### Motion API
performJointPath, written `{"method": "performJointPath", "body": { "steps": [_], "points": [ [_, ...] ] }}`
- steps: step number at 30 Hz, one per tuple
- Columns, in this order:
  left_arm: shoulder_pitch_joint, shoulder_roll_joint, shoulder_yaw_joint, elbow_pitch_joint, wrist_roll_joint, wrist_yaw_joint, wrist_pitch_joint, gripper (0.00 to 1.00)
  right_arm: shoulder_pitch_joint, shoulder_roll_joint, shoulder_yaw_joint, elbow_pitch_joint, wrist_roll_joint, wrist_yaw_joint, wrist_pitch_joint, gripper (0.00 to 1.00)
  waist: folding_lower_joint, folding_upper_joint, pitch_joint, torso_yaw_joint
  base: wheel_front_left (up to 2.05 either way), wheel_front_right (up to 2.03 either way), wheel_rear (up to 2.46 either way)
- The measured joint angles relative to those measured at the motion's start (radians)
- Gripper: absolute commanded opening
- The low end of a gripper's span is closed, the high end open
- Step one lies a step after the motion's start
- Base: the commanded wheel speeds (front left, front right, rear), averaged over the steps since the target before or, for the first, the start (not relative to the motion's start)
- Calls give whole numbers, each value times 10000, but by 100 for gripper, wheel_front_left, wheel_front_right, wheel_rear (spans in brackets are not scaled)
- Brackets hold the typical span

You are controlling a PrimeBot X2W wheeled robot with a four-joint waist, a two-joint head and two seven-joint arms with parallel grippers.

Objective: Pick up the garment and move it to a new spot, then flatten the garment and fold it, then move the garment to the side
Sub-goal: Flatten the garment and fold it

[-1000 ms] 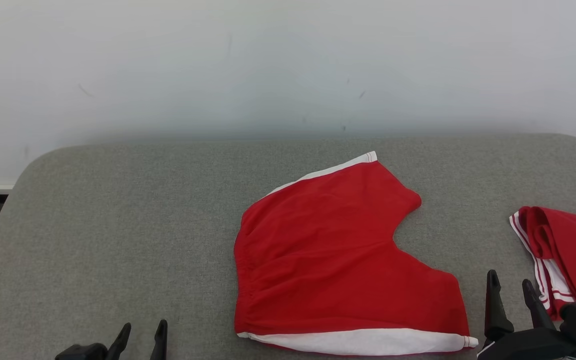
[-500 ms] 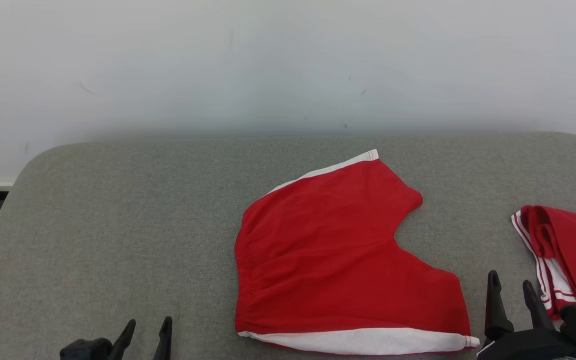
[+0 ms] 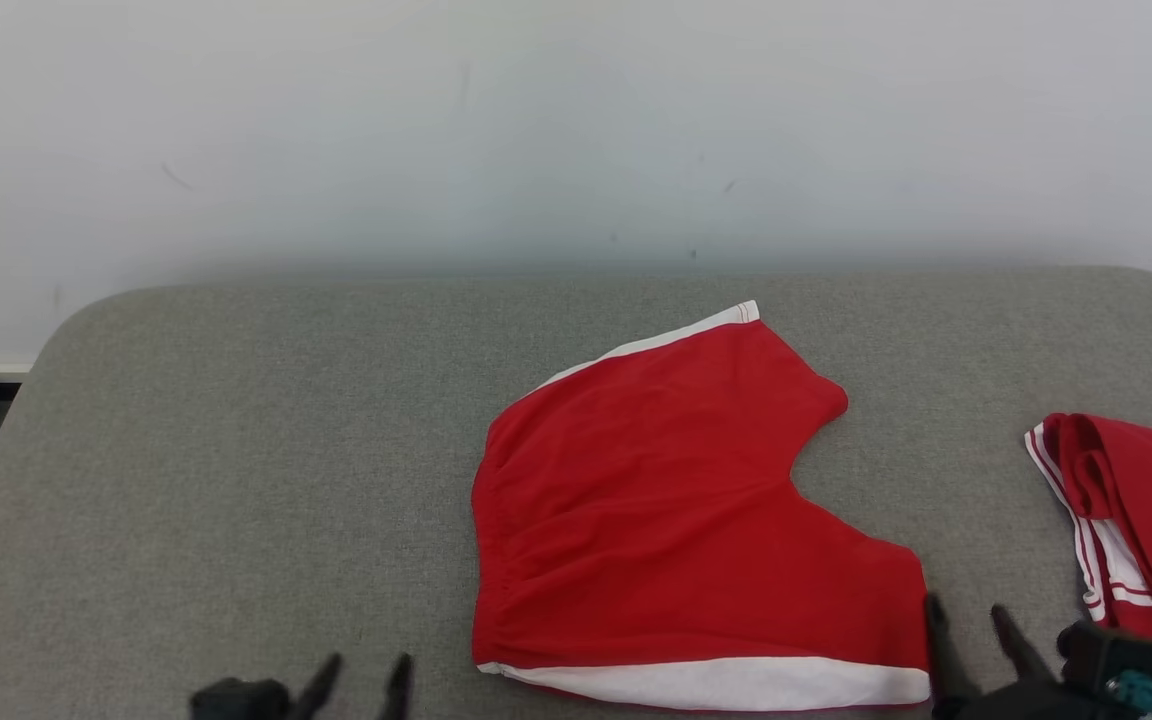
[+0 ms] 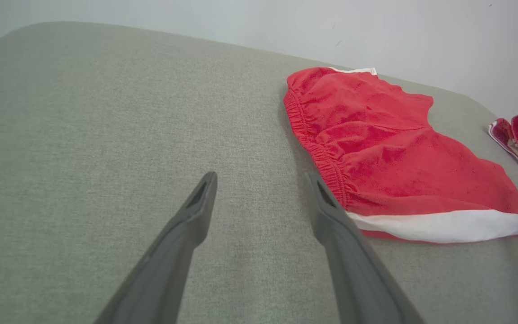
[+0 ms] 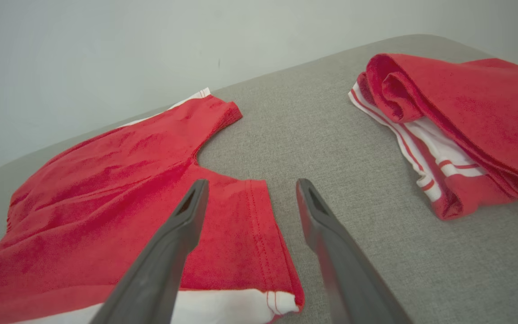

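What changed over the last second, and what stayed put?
The left end effector slid right toward the red shorts. The right end effector slid left and lower, up to their near leg hem. Both are open, with nothing taken hold of. The shorts and the folded red garment stayed put.

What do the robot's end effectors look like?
The left end effector and the right end effector each have two long, dark grey fingers tapering to narrow tips, with a slot-like hollow near each tip. A small teal part sits on the right one's black base.
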Motion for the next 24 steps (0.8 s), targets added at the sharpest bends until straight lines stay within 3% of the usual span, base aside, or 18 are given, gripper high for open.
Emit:
{"method": "performJointPath", "body": {
  "steps": [6,24],
  "points": [
    [-2,-278,-1020,82,-88,-702,581,100,484,-395,571,430,-508,31,1116,100,0,0,14,29,0,0,0],
    [-1673,-535,-1712,1584,449,-1323,1427,100,282,-378,736,642,-623,-63,2224,100,0,1,442,-96,0,0,0]
  ]
}}
